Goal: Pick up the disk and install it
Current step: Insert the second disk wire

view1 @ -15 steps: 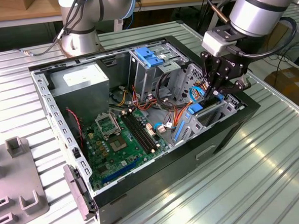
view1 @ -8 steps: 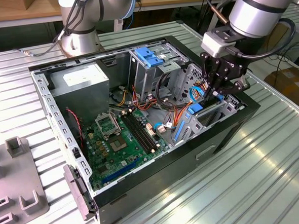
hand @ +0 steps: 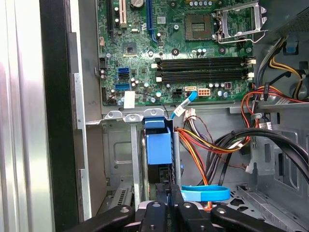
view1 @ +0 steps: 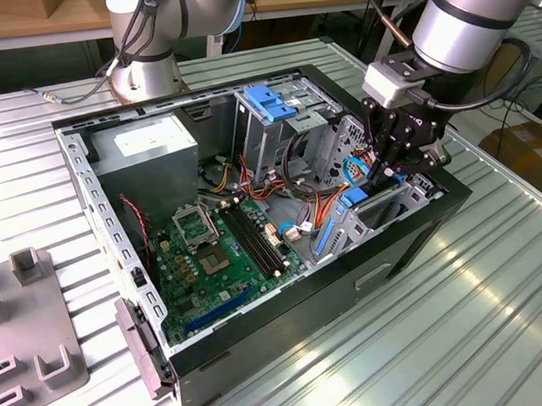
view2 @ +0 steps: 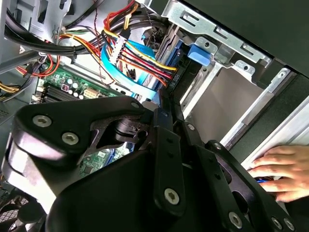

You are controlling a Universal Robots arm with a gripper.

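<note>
Gripper (view1: 376,180) clamped on the disk (hand: 158,145), edge-down in the computer case's (view1: 261,346) drive bay (hand: 118,159).

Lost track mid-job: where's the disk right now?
In the exterior view, the disk stands on edge at the gripper, in the metal bay at the case's right end, beside the motherboard.

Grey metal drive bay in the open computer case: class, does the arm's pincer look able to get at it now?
Probably yes: the pincer holds the dark, blue-railed disk edgewise inside that bay; the orange cables lie beside it, not across.
</note>
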